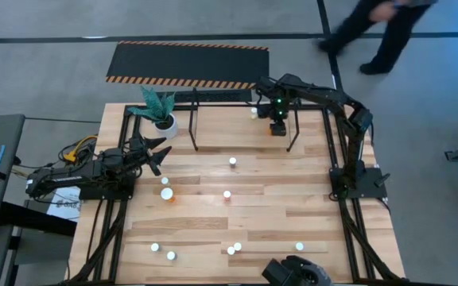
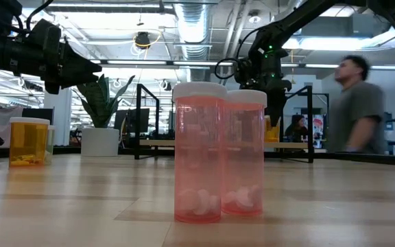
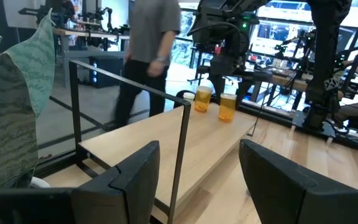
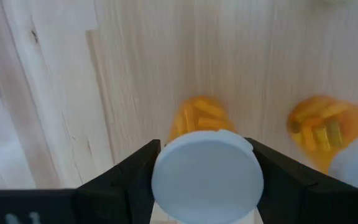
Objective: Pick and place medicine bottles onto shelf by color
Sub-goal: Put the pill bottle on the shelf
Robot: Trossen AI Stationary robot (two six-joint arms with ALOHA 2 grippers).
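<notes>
My right gripper [image 1: 278, 121] points down over the far right part of the shelf [image 1: 194, 119], shut on the white cap of an orange medicine bottle [image 4: 197, 118]. A second orange bottle [image 4: 319, 134] stands on the shelf board close beside it; the left wrist view shows both, the held one [image 3: 227, 107] and its neighbour [image 3: 202, 99]. More medicine bottles stand on their bases about the table: two pink ones [image 2: 197, 151] up close in the low view and an orange one [image 2: 27, 140] at the left. My left gripper [image 1: 159, 155] waits open at the table's left, pointing level. My right gripper pinches the orange bottle's white cap [image 4: 207, 174] between its two fingers, one on each side of the cap's rim. The fingers come from above, pointing down. The bottle hangs upright below them; whether its base rests on the shelf board [image 3: 166, 143] I cannot tell.
A white pot with a green plant [image 1: 164, 119] stands by the shelf's left end, near my left gripper. White-capped bottles are scattered mid-table [image 1: 233, 162] and along the near edge [image 1: 234, 248]. Beyond the far edge lie a black mat [image 1: 189, 63] and a walking person [image 1: 380, 40].
</notes>
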